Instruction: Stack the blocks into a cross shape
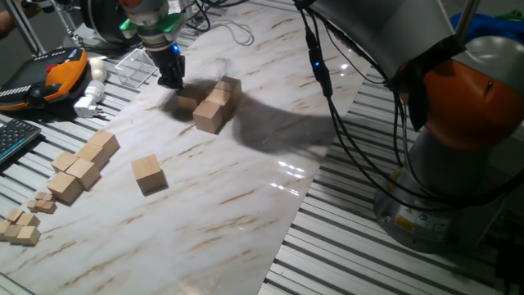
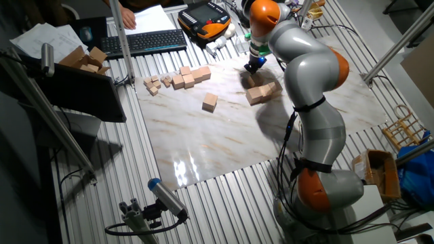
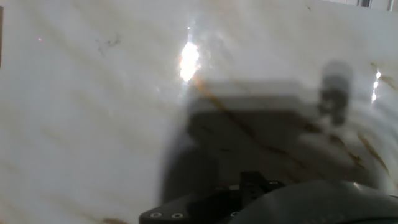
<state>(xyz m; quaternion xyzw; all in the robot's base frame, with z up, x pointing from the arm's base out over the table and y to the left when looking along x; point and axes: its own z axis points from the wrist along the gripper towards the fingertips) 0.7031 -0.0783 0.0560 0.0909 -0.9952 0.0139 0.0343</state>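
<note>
- Near the far side of the marble-patterned board (image 1: 246, 205), a cluster of blocks (image 1: 214, 105) sits touching one another, with the gripper (image 1: 170, 78) low just beside it, on the side toward the orange pendant (image 1: 61, 70).
- One loose block (image 1: 149, 174) lies alone, well apart from the cluster, nearer the joined row of cubes (image 1: 82, 168) and the small cubelets (image 1: 20, 225).
- The fingers are fully closed; the hand view is blurred and shows only the board, and no block appears between them.
- Judged as plain wood, each cube should be light, rigid and not fragile.
- Flat opposite faces give the surest hold; smooth sides may slip on the glossy board if nudged, so a centred, square grasp looks advisable.
</note>
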